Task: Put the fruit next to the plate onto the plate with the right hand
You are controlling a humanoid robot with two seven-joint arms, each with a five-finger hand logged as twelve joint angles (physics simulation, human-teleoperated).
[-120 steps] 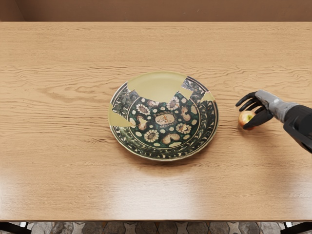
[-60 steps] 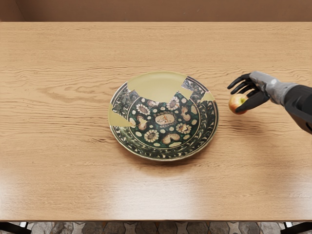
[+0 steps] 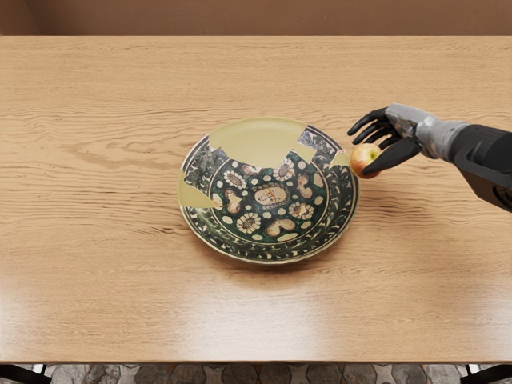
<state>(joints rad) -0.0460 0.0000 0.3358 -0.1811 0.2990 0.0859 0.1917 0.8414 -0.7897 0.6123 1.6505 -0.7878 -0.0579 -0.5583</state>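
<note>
A round patterned plate [image 3: 269,190], dark green with cream flowers and pale yellow patches, lies at the middle of the wooden table. My right hand [image 3: 376,142] comes in from the right edge and is shut on a small red-yellow apple [image 3: 364,158]. The apple hangs in the air just over the plate's right rim, with a faint shadow on the wood below. Black fingers [image 3: 366,124] spread over the top of the fruit and the thumb presses from below. The left arm does not show.
The wooden table [image 3: 112,264] stretches wide around the plate. Its front edge runs along the bottom of the view, with floor showing beneath. A brown wall stands behind the far edge.
The right hand has lifted the apple off the table and carried it left and up, from beside the plate to the plate's right rim.
</note>
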